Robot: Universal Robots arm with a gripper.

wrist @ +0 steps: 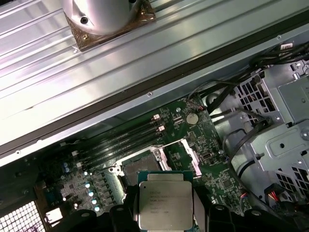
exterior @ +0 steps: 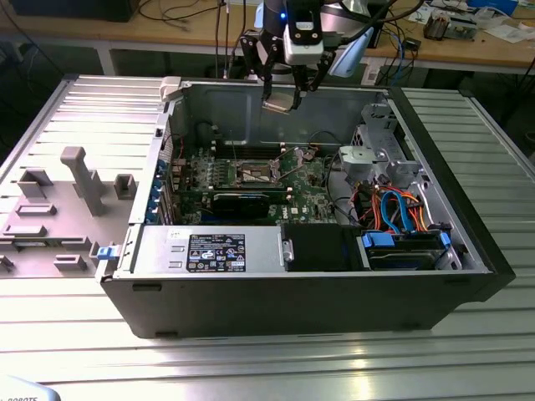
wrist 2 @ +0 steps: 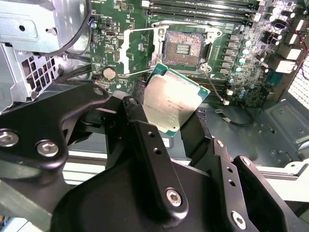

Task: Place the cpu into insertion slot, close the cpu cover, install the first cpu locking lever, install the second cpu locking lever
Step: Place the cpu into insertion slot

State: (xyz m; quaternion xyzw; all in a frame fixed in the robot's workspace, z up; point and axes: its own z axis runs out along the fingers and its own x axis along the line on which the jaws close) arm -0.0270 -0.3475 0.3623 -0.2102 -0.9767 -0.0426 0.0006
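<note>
Exterior view: raised, mid-distance, looks down into open pc case (exterior: 292, 311) on tabletop (exterior: 251, 363). Both wrist views: close behind hand (exterior: 282, 98), facing down past cpu (wrist 2: 174, 104) (wrist: 165, 205) onto mobo (exterior: 311, 177), at differing angles. All 3 share insertion slot (exterior: 255, 174) (wrist 2: 183, 48) (wrist: 137, 169).

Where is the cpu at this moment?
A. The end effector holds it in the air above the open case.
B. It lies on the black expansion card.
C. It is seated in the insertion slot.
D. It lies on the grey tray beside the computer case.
A: the end effector grips the cpu above the computer case, while the insertion slot on the board is bare.
</note>
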